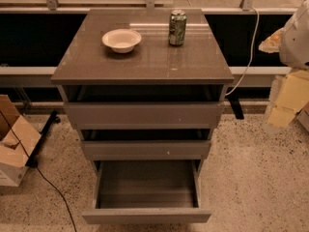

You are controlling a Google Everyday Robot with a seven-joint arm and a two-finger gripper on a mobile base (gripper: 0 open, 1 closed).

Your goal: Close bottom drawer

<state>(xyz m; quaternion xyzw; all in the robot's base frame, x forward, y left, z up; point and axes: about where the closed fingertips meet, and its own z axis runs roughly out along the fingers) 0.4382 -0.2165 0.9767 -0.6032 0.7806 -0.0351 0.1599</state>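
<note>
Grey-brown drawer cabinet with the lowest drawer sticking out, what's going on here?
The bottom drawer, the lowest flat-fronted grey-brown one, stands pulled far out, and its shallow box looks empty. Nothing is touching it. The robot's gripper hangs at the right edge of the view, beside the cabinet and well apart from the drawer, so closing has not begun. A white round bowl and a green drink can sit on the cabinet top.

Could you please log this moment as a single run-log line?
bottom drawer: pulled out, empty | gripper: right edge of view, apart from drawer | closing: not yet done
</note>
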